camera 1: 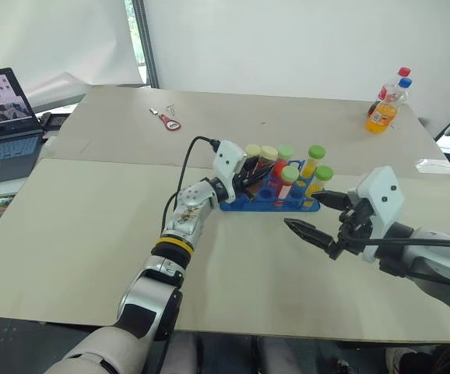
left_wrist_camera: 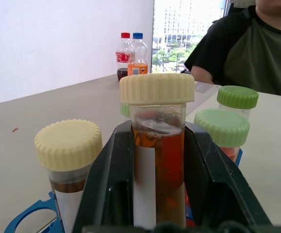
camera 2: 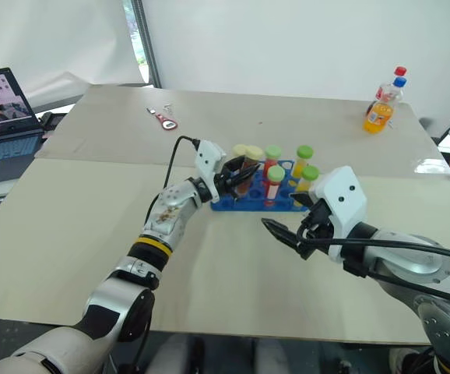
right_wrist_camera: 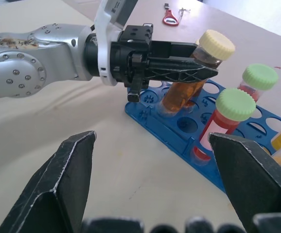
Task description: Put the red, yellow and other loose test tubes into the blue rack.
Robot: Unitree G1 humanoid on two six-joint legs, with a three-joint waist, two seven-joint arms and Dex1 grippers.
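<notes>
Blue rack [right_wrist_camera: 189, 124] sits mid-table toward the far edge. Right gripper [camera 1: 316, 215] hangs at the rack's near right corner, jaws spread, empty. Left gripper [right_wrist_camera: 179, 68] clamps 1 brown-orange tube [right_wrist_camera: 194, 82], tilted, base in a rack hole.

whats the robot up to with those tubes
The left tool is shut on a brown-orange tube with a pale-yellow cap, its bottom end in a hole of the blue rack, tilted. Several other capped tubes already stand in the rack. The right tool waits open beside the rack, holding nothing.
</notes>
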